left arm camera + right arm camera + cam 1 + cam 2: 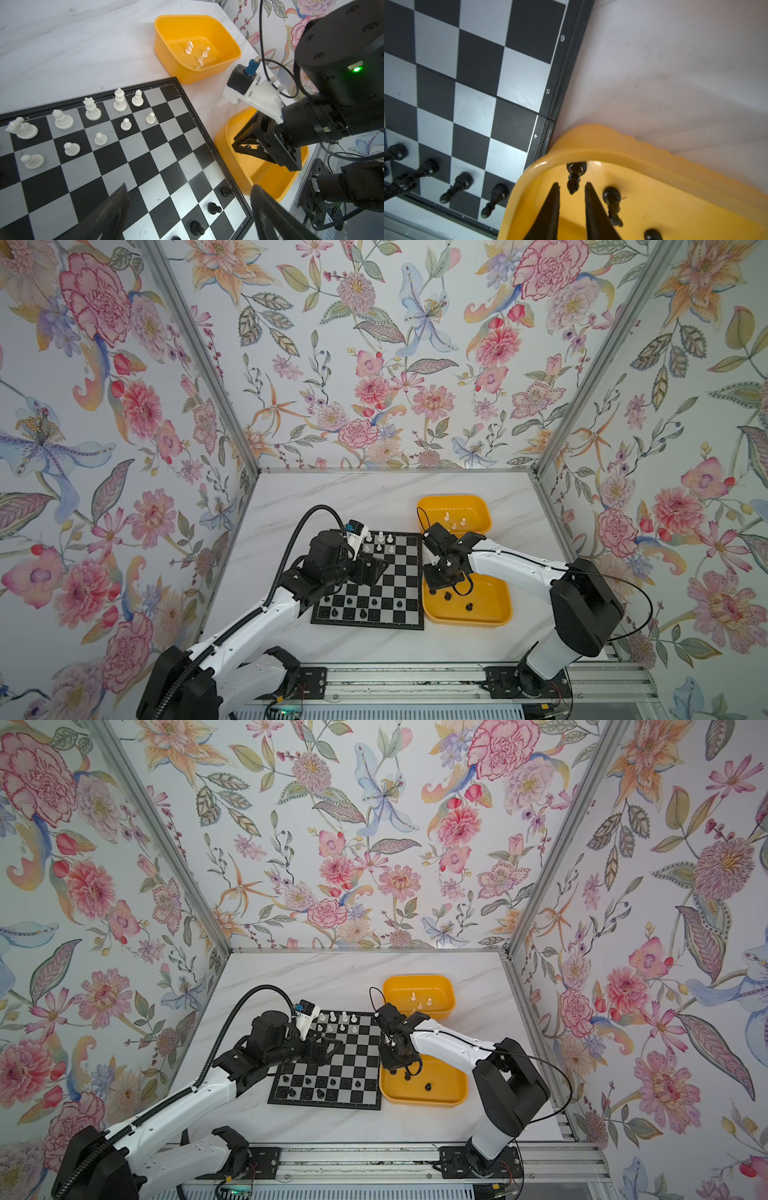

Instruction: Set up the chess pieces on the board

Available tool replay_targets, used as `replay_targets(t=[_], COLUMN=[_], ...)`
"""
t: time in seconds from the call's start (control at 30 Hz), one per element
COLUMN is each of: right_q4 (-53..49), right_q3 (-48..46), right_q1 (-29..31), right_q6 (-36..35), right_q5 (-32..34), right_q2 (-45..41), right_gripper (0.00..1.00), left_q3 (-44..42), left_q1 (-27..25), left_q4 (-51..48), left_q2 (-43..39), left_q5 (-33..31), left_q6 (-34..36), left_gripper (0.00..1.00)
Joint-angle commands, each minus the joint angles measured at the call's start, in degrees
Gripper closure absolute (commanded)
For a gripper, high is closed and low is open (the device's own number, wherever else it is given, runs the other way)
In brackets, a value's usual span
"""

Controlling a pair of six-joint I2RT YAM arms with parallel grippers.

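Observation:
The board lies mid-table. White chess pieces stand on its far rows and black ones on its near rows. My left gripper hovers open over the board's left half, nothing between its fingers. My right gripper reaches down into the near yellow tub. Its jaws stand narrowly open on either side of a black bishop's top, with a gap on each side. Two more black pieces stand beside it.
A second yellow tub sits at the far right of the board with a few white pieces in it. Marble tabletop stretches behind the board. Floral walls close in three sides.

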Motion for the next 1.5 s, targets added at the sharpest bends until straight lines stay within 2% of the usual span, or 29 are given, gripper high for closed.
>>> replay_targets(t=[0.0, 0.5, 0.93, 1.1, 1.2, 1.47], right_q4=[0.3, 0.8, 0.4, -2.7, -5.4, -11.9], right_q3=[-0.7, -1.4, -1.1, 0.9, 3.3, 10.4], right_q1=[0.3, 0.4, 0.6, 1.2, 1.7, 5.6], right_q6=[-0.4, -0.3, 0.2, 0.6, 0.9, 2.9], right_q5=[-0.4, -0.6, -0.2, 1.3, 2.5, 5.4], right_q2=[1.2, 2.9, 3.3, 1.8, 0.4, -2.4], right_gripper=[0.77, 0.79, 0.89, 0.89, 0.89, 0.89], left_q3=[1.4, 1.7, 2.3, 2.6, 2.1, -1.4], left_q1=[-0.7, -0.5, -0.6, -0.3, 1.8, 11.2], left_q4=[-0.3, -1.2, -1.9, -3.6, -4.7, -5.2], left_q2=[-0.3, 0.2, 0.6, -0.3, -1.2, -7.1], left_q5=[-1.0, -1.2, -1.1, -2.6, -3.0, 3.4], left_q6=[0.6, 1.5, 2.1, 3.2, 3.0, 1.5], left_gripper=[0.07, 0.07, 0.07, 0.07, 0.07, 0.06])
